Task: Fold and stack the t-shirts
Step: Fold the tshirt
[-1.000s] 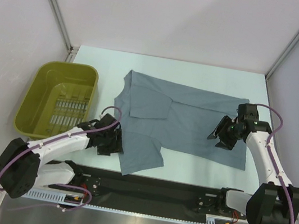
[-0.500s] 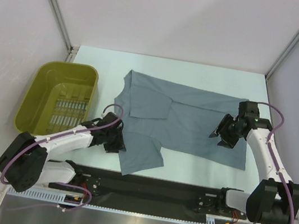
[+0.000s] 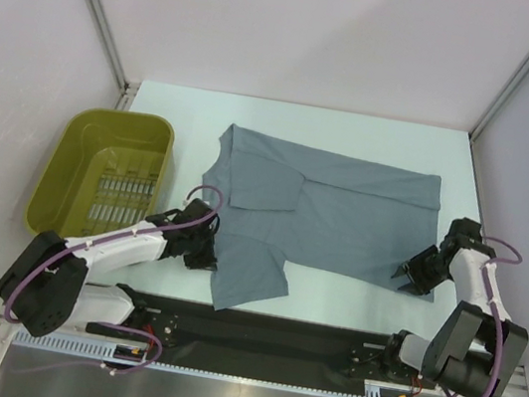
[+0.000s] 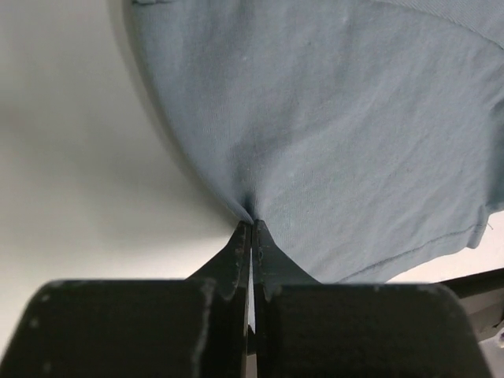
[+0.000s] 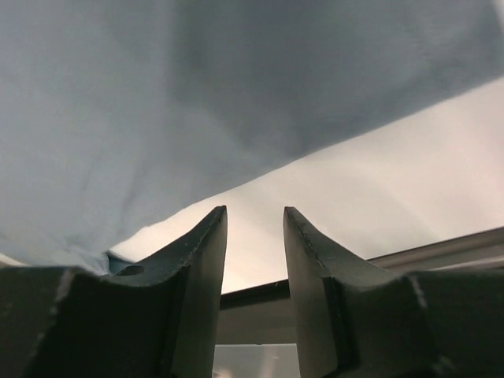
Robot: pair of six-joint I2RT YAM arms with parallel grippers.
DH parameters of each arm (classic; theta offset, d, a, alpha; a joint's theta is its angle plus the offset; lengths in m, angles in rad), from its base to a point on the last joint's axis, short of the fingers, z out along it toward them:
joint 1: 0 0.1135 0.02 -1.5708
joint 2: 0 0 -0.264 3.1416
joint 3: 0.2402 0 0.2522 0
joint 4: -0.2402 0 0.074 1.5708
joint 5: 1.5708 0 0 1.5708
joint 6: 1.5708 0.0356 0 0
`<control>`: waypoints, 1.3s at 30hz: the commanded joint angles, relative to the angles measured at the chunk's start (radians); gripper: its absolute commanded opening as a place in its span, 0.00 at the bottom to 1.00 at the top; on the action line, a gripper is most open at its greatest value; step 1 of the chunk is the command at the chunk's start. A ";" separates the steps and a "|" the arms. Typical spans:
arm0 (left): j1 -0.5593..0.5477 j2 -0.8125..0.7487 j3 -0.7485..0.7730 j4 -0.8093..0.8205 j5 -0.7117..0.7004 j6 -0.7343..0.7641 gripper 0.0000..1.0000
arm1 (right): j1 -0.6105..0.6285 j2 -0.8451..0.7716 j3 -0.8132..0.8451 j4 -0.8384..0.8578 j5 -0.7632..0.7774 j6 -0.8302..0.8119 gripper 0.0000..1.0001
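Left pincer (image 4: pixel 251 226) pinches the t-shirt (image 3: pixel 343 211) edge; right pincer (image 5: pixel 253 214) apart, seemingly beside its corner.

The t-shirt (image 3: pixel 342 216) is matt, finely knit cloth; basket (image 3: pixel 66 167) seems smooth, faintly glossy plastic; table (image 3: pixel 375 136) matt.

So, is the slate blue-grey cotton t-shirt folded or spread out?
Mostly spread: the t-shirt lies flat across the pale table, with its far side and one sleeve turned in over its body.
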 commanded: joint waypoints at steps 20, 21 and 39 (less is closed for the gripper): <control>-0.004 -0.058 0.043 0.164 0.062 0.259 0.01 | -0.284 0.078 -0.008 0.142 0.274 0.090 0.51; -0.004 -0.058 0.043 0.164 0.065 0.263 0.00 | -0.286 0.083 -0.011 0.142 0.279 0.096 0.51; -0.004 -0.098 0.138 0.068 0.007 0.296 0.00 | -0.290 0.161 -0.050 0.222 0.237 0.127 0.24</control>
